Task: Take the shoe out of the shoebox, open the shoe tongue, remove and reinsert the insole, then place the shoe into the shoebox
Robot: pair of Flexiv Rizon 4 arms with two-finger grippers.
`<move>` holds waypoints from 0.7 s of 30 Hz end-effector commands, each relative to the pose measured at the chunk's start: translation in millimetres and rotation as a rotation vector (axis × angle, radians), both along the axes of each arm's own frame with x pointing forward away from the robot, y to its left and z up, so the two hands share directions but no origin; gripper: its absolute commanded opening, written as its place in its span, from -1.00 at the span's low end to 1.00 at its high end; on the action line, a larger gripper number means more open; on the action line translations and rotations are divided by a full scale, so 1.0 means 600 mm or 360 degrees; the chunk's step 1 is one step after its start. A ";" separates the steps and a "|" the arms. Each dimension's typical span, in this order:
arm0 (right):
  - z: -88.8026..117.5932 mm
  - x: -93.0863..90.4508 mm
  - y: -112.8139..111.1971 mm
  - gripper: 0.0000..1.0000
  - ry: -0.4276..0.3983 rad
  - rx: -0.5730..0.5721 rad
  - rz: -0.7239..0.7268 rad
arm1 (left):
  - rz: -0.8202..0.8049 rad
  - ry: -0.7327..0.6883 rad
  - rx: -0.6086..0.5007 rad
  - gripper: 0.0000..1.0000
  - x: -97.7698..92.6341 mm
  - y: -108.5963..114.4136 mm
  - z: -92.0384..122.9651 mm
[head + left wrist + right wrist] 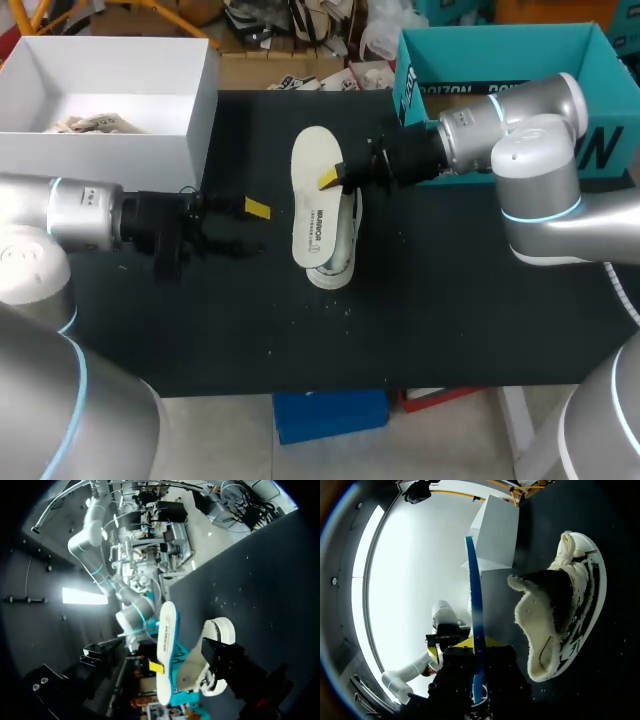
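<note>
At the far left a white box (203,110) stands open with crumpled paper inside. My left arm comes in low and level across the black table (450,310), and the left gripper (250,228) points toward the middle with its fingers spread and nothing between them, near the shoe but apart from it. The insole (312,215) is clear of the shoe (338,268) and held up over it. The shoe stands on its sole on the table, and the right wrist view shows its fleecy lining and open mouth. The right gripper (335,180) pinches the insole by one long edge near its middle, and the right arm reaches in level from the right, in front of the open teal box (500,30). I cannot tell which box is the shoebox. I judge that the insole now has to go back in. That calls for the free left gripper to steady the shoe or hold its tongue back, and for the toe end of the insole to be tipped down and fed into the mouth at a shallow angle. The grip should be kept until the insole lies flat.
</note>
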State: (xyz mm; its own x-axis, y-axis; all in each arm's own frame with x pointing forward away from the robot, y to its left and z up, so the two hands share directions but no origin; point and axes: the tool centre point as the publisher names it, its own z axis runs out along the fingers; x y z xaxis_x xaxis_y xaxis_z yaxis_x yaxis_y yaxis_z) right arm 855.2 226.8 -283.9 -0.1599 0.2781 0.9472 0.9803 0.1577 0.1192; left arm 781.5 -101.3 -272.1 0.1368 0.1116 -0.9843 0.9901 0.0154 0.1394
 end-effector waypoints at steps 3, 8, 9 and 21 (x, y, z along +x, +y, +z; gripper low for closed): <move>-0.001 0.000 0.003 -1.00 0.0000 -0.0002 -0.0003 | 0.0044 -0.0077 -0.0391 1.00 0.013 -0.012 -0.015; -0.001 0.000 0.003 -1.00 0.0000 -0.0002 -0.0003 | 0.0075 -0.0077 -0.0424 1.00 0.039 -0.024 -0.014; -0.001 0.000 0.003 -1.00 0.0000 -0.0002 -0.0003 | 0.0080 -0.0080 -0.0428 1.00 0.045 -0.027 -0.014; -0.001 0.000 0.003 -1.00 0.0000 -0.0002 -0.0003 | 0.0081 -0.0135 -0.0361 0.29 0.088 -0.089 -0.003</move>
State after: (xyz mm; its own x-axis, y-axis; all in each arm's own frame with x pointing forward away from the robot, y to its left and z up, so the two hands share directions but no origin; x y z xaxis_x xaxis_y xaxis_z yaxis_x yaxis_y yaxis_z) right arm 855.2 226.8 -283.9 -0.1599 0.2781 0.9471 0.9803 0.1577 0.1192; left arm 826.7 -144.3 -274.9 0.2155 -0.1080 -0.9705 0.9731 0.1068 0.2042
